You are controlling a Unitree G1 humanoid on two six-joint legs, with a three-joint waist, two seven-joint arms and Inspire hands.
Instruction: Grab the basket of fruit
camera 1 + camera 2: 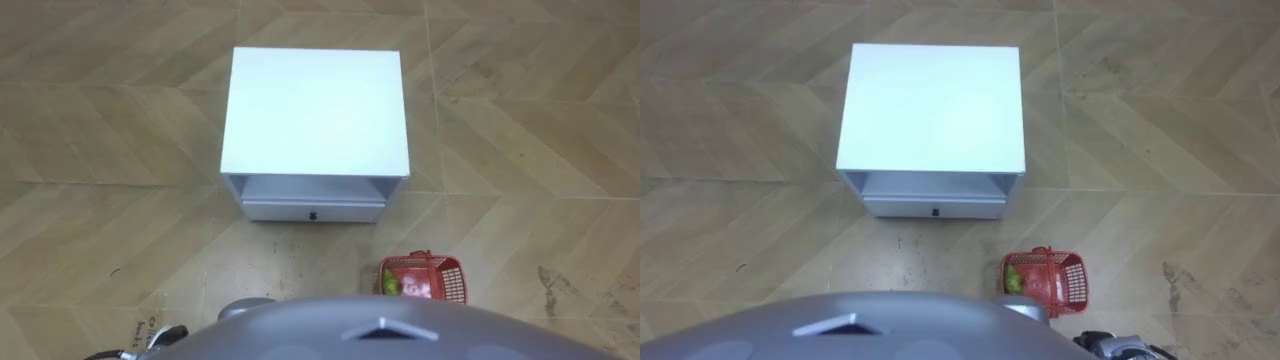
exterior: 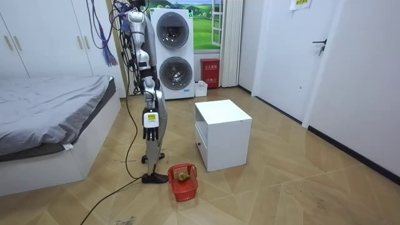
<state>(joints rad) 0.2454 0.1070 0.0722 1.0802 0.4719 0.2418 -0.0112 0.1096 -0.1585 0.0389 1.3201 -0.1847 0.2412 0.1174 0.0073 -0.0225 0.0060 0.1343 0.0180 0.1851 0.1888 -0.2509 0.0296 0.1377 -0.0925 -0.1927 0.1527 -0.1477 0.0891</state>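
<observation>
Red fruit basket [image 1: 425,279] is noted on the floor at the robot's right, near the white cabinet [image 1: 315,110], with a green fruit [image 1: 390,285] inside. It is judged light, stiff plastic lattice; its top handle is recommended for grasping. Right hand [image 2: 149,132] hangs relaxed, empty. Left hand [image 1: 168,336]: empty; whether open or closed cannot be told.

White nightstand [image 1: 315,110] on herringbone wood floor [image 1: 100,150], bed [image 2: 50,100] nearby
</observation>
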